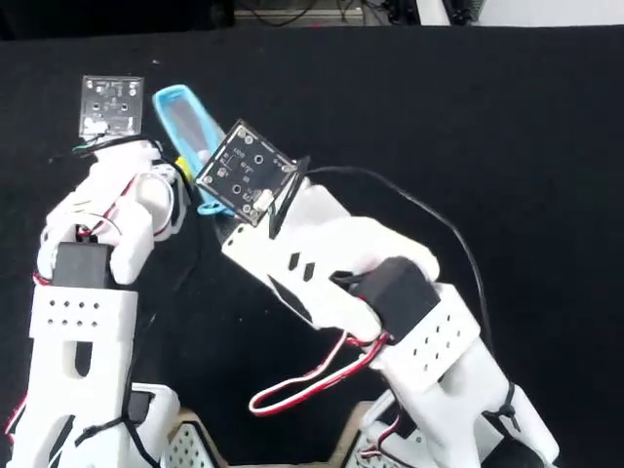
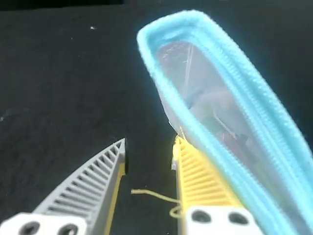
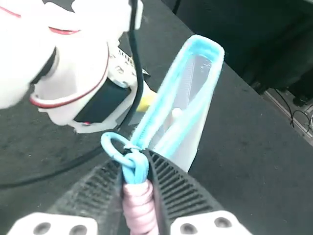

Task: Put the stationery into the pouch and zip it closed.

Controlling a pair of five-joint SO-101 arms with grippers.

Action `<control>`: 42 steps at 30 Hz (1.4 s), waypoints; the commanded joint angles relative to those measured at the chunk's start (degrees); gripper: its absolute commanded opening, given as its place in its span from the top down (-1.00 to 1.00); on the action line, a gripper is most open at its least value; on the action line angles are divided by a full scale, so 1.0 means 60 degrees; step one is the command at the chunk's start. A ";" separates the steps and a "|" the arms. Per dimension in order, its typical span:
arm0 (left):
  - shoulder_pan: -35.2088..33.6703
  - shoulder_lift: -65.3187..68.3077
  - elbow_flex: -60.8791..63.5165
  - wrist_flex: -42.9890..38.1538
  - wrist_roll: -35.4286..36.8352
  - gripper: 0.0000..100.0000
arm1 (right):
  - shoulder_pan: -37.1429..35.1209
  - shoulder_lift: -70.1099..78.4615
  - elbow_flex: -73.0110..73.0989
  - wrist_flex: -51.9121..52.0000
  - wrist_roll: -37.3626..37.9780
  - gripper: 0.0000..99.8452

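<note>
Surface: black cloth-covered table; cables lie along its far edge against the room behind. Left side: the left gripper stands spread, its grey finger apart on the cloth side and its yellow finger touching the blue-edged pouch's rim. Centre: the pouch is held up off the cloth between the two arms, its wall translucent and its contents indistinct. Right side: the right gripper is pressed together on the blue zipper pull loop, with a pink coiled cord between its black fingers.
</note>
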 commanded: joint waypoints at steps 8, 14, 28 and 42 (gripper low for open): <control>-0.1048 -0.0791 -0.1780 0.3458 -0.0117 0.67 | -0.0190 0.0081 -0.0476 -0.0762 0.0073 0.98; -0.0960 -0.1392 -0.2381 0.5568 -0.1348 0.67 | -0.0190 0.0081 -0.0286 -0.1128 0.0073 0.98; 0.1326 -0.3033 -0.1766 0.6696 -0.0982 0.51 | -0.0147 0.0037 -0.0286 -0.0923 0.0073 0.98; 0.1429 -0.6256 0.2733 0.2388 0.0821 0.48 | 0.0791 0.0037 -0.0300 -0.0938 0.0015 0.98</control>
